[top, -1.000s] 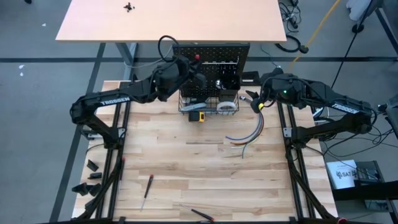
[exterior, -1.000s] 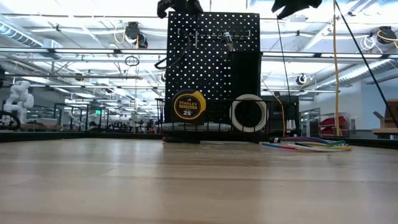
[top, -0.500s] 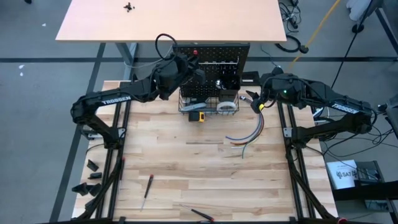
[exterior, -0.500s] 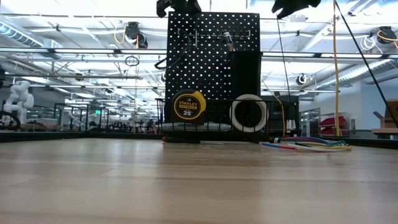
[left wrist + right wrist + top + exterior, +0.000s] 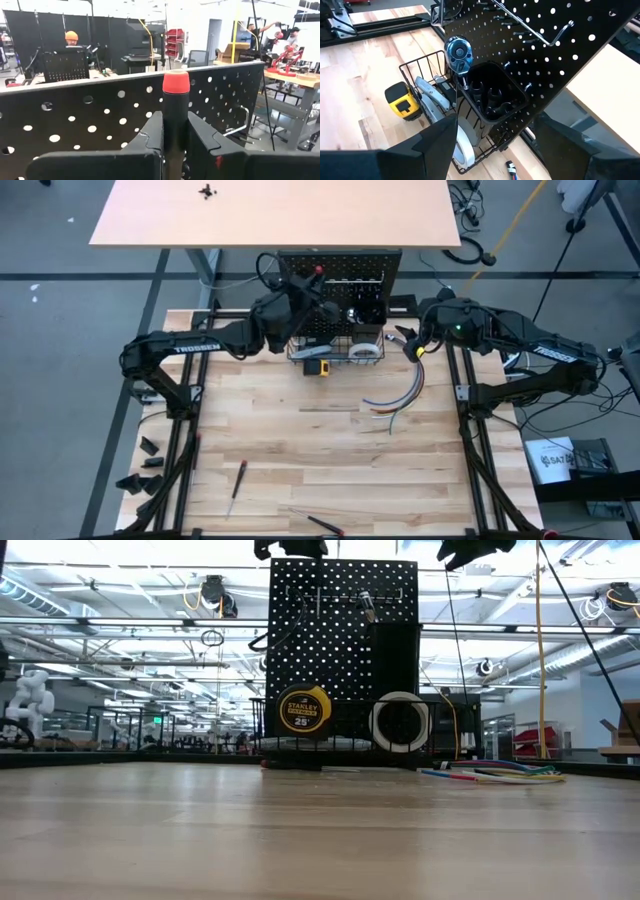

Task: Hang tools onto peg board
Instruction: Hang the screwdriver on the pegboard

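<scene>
Left end effector (image 5: 172, 145) turned, clamping screwdriver (image 5: 175, 120) above peg board (image 5: 340, 265) edge

Tool count at the peg board (image 5: 340, 265)

Showing: one tape measure (image 5: 317, 366), one tape roll (image 5: 365, 351), one ratchet (image 5: 459, 53), two screwdrivers (image 5: 237, 485) lying on the tabletop (image 5: 300, 450), one wire bundle (image 5: 395, 400).

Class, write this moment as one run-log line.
left gripper: shut on red-capped black screwdriver, at black perforated peg board top | right gripper: open, empty, beside board | yellow tape measure: in front of basket
</scene>
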Motion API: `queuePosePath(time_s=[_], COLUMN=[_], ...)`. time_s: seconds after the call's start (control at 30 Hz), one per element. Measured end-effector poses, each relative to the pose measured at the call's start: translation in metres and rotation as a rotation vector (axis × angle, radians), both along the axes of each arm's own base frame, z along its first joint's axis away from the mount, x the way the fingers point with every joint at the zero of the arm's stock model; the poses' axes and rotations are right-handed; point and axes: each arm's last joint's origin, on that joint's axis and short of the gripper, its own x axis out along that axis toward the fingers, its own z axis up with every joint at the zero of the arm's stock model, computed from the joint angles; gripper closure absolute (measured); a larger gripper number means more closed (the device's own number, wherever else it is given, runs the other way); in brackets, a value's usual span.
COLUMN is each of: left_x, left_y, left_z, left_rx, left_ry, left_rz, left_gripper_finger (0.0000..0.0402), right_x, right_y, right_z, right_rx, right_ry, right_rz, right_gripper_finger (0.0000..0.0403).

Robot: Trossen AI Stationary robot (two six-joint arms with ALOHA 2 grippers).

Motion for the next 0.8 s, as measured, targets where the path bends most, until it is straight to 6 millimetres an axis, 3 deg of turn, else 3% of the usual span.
queuePosePath(time_s=[0.47, 0.8], left_x=[-0.002, 0.01], left_y=[0.012, 0.018], left_z=[-0.003, -0.019], left_rx=[-0.016, -0.028], left_ry=[-0.001, 0.034], left_rz=[0.048, 0.08], left_gripper_finger=[0.0363, 0.0356], right_x=[0.0, 0.0], right_y=[0.0, 0.0], right_z=[0.0, 0.0], right_rx=[-0.001, 0.005], right_ry=[0.003, -0.003], right_rz=[0.005, 0.001], right_gripper_finger=[0.0149, 0.0149])
